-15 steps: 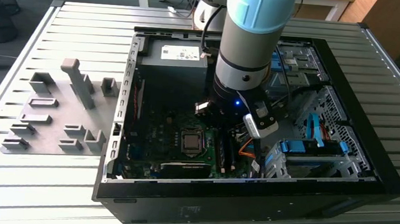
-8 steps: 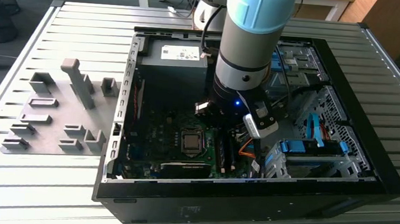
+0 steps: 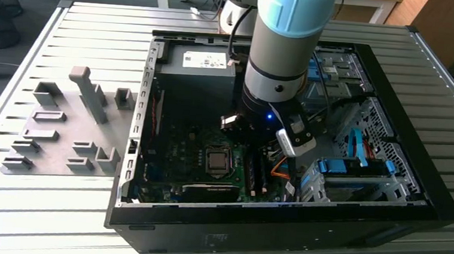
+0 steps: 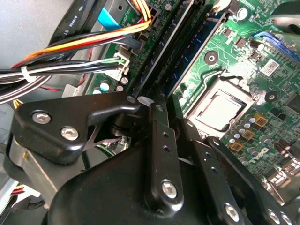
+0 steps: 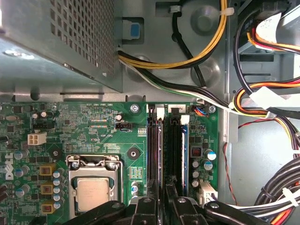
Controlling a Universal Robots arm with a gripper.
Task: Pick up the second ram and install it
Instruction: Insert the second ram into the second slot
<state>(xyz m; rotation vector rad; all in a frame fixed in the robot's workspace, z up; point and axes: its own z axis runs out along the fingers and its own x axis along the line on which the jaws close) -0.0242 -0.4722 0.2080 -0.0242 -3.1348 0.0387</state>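
Observation:
My gripper (image 3: pixel 262 158) is down inside the open computer case (image 3: pixel 415 176), over the memory slots of the green motherboard (image 5: pixel 93 126). In both wrist views its black fingertips (image 4: pixel 158 112) stand close together, right at the end of the slots. The second ram (image 5: pixel 174 154) shows edge-on as a long dark strip standing in a slot, running away from my gripper (image 5: pixel 164 201). The same strip (image 4: pixel 185 51) lies beside another dark stick and a blue slot edge in the second wrist view. My gripper (image 4: pixel 168 105) looks shut on that strip's near end; the contact itself is hidden.
The processor socket (image 5: pixel 96 192) lies beside the slots. Bundled cables (image 5: pixel 262 103) crowd the other side, near the drive bays. Bright blue drive latches (image 3: pixel 352 169) sit at the exterior view's right. A grey holder plate (image 3: pixel 67 128) lies on the table left of the case.

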